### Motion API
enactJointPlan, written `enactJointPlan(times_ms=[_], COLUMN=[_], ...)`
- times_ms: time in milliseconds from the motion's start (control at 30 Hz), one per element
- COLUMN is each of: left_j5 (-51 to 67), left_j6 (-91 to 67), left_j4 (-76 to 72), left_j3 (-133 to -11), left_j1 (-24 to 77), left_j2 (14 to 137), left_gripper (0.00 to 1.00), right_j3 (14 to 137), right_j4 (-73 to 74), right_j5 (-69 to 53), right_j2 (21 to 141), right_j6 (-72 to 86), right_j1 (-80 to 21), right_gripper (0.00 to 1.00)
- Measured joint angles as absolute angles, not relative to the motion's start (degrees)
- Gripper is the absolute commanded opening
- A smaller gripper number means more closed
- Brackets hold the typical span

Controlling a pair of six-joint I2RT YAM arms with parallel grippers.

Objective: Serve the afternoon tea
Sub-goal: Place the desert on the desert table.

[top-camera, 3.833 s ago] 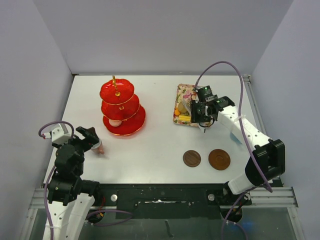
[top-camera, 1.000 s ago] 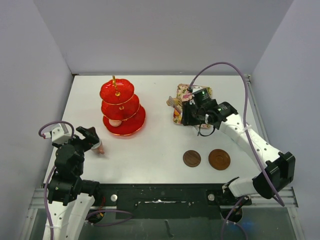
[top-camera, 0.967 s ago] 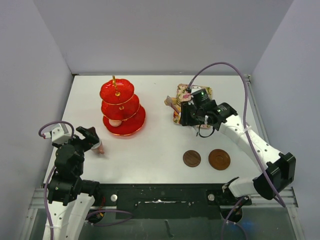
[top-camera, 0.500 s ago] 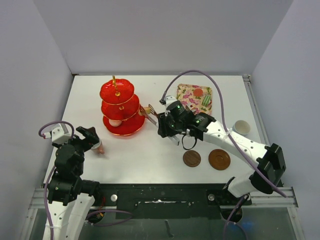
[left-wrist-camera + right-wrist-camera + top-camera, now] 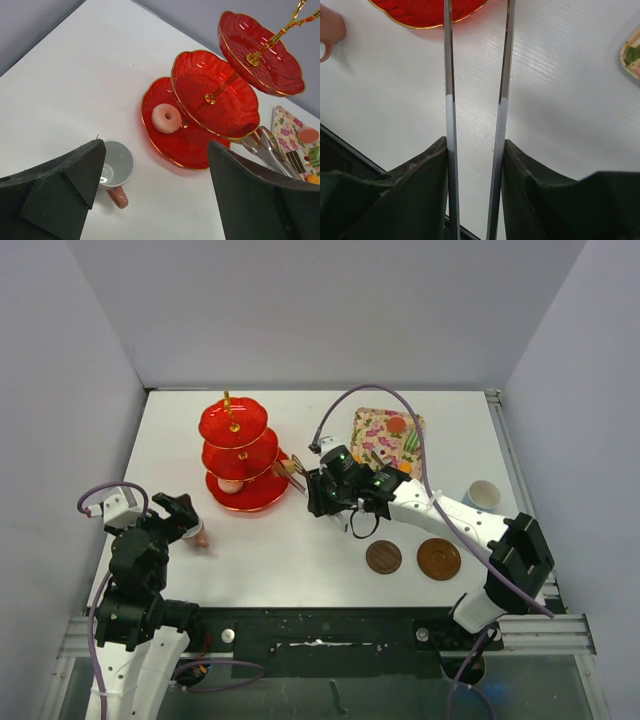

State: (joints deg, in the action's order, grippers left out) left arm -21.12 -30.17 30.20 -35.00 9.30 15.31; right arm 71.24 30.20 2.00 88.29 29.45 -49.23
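Three-tier stand (image 5: 238, 455), red translucent, gold handle: stood upright on the table (image 5: 330, 530), left of centre, toward the far edge. Carried one pink doughnut (image 5: 166, 118) on the bottom tier; showed middle and top tiers bare.

Right pincer (image 5: 312, 485): was clamped on the handle end of metal tongs (image 5: 449, 95), just right of the stand. Held both blades near parallel, with a gap between them.

Tong long axis: ran from the pincer up and left toward the stand, tips at the right-hand rim of the lower tiers. Small pale-brown item (image 5: 289, 464) at the tips in the top view: was too small to identify. Was not shown by the right wrist view, tips cut off at the frame edge.

Governing relation: lay straight ahead of the tongs, along their own axis. Judged to need only a short advance in line, with height enough to clear a tier rim. Target tier: could not be told.

Left pincer (image 5: 156, 165): was spread wide, gripping nothing, just beside the pink cup (image 5: 116, 167) at the near left. Judged not involved in this step, right arm being the nearer.

Patterned tray (image 5: 385, 430) of sweets (image 5: 397, 424): lay well right of the stand, beyond the right arm.
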Motion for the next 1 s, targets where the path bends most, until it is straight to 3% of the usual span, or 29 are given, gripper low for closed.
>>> enactJointPlan(times_ms=[500,1000], left_j5=[-21.12,-21.12], left_j6=[-30.17,-30.17], left_j4=[30.20,30.20], left_j3=[-35.00,-35.00], left_j1=[9.32,9.32], left_j2=[15.49,15.59], left_gripper=[0.82,0.82], right_j3=[72.14,76.07], right_j4=[25.34,26.15], right_j5=[3.44,9.56], right_j2=[96.99,105.25], right_j6=[27.20,22.92], right_j1=[-50.74,-53.76], right_gripper=[0.18,0.26])
